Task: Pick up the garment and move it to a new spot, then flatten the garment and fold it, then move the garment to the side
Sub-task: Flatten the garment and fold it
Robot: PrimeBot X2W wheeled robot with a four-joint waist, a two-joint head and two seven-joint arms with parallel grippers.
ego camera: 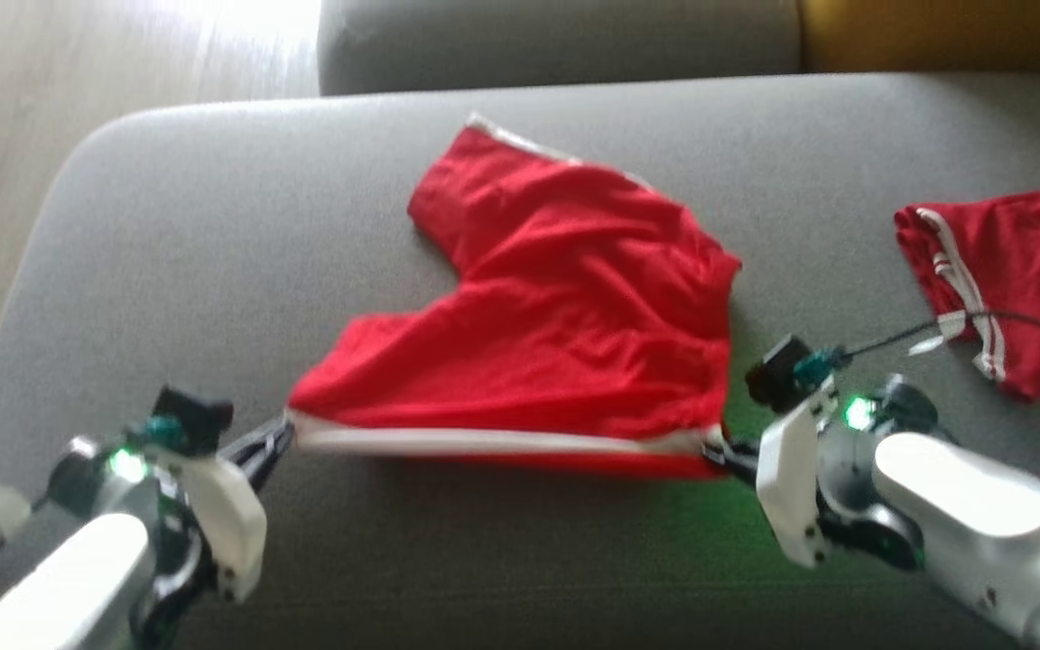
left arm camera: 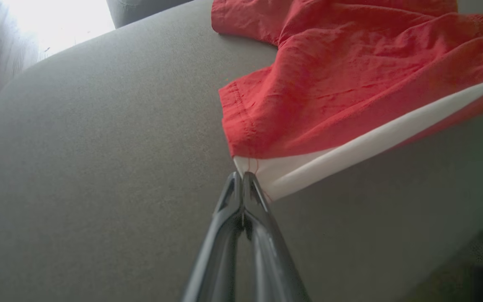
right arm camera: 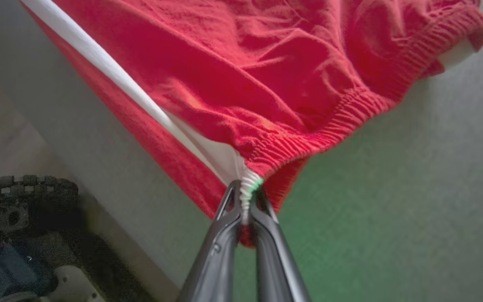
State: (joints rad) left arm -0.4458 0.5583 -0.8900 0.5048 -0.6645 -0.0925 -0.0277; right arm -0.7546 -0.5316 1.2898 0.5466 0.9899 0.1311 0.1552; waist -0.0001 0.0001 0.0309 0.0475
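Head view: red shorts (ego camera: 556,307), thin crinkled fabric, white side stripe, spread on middle of grey sofa cushion (ego camera: 168,253); second red garment (ego camera: 1016,271) lies right of them.
Left wrist view: left fingers (left arm camera: 227,207) pinched tight on shorts' white hem corner.
Right wrist view: right fingers (right arm camera: 224,218) clamped on ribbed elastic waistband end.

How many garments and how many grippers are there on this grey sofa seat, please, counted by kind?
Red garments: 2, the red shorts spread in the middle and a second red garment with white stripes at the right.
Grippers: 2, the left gripper and the right gripper, each shut on the shorts' white-striped edge.
Total: 4
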